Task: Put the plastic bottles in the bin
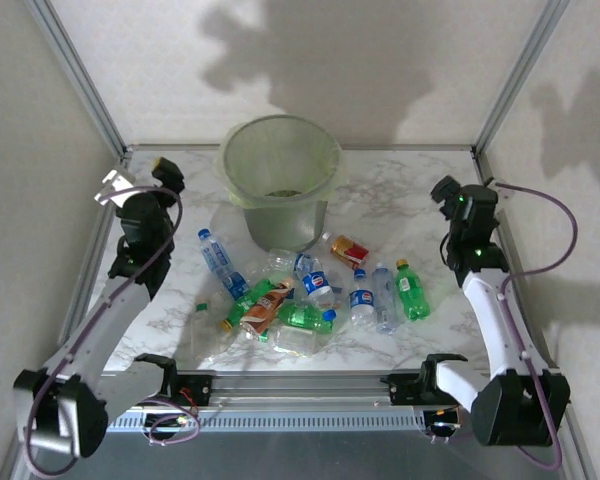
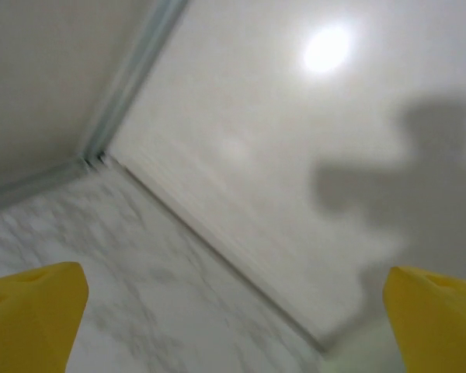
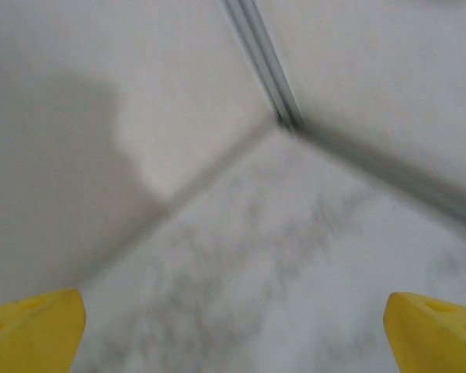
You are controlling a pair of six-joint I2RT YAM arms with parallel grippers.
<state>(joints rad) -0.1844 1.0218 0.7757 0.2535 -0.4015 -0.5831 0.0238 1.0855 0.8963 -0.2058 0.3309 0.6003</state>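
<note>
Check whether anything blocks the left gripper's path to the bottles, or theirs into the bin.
Nothing visible does: bare marble table separates the open left gripper from the small plastic bottles, heaped directly before the round pale-green plastic bin.

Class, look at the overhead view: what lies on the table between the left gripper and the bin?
Nothing: the top view shows bare marble table between the left gripper and the bin.

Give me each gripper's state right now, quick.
Left gripper: open, holding nothing.
Right gripper: open, holding nothing.
</note>
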